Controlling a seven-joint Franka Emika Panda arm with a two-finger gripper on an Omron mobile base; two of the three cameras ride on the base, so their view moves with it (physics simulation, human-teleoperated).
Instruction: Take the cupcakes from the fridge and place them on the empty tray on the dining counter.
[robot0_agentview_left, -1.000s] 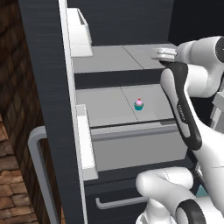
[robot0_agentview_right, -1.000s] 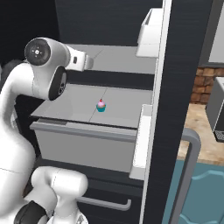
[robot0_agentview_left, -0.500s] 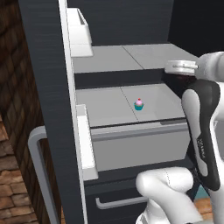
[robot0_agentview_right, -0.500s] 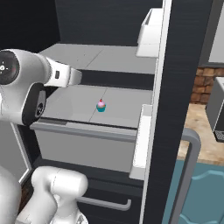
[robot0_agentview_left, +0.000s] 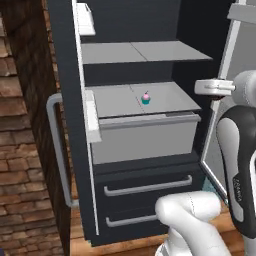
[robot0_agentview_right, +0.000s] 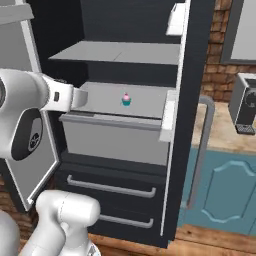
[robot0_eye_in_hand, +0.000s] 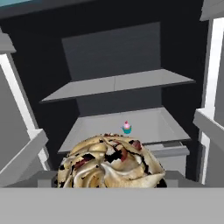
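**Pink cupcake sits on the shelf, swirly cake is in the gripper**

Inside the open fridge (robot0_agentview_left: 67, 60), the little pink cupcake (robot0_agentview_left: 145, 98) stands by itself on the middle grey shelf (robot0_agentview_left: 115, 100). It has pink frosting and a teal wrapper. It is near the middle of the shelf, well back from the front edge. A flat grey shelf is above it, and a big grey bin (robot0_agentview_left: 145, 140) is just under it. Lower down are two dark drawers (robot0_agentview_left: 147, 185) with long grey bars.

Both fridge doors are swung wide open. One door has a long grey handle (robot0_agentview_left: 56, 150), and a brick wall (robot0_agentview_left: 20, 150) is beside that door.

The gripper (robot0_agentview_right: 82, 98) is up in the air in front of the fridge, out past the shelves, near the open door. It points toward the shelf with the pink cupcake but is well apart from it.

In the hand view, a round swirly cake (robot0_eye_in_hand: 109, 168) sits right at the gripper, very close to the camera. It is cream colored with dark brown and a few red bits. The finger tips show on either side of it. The jaws stand wide, and they hold this cake between them. I cannot tell if it is a cupcake or a bun.
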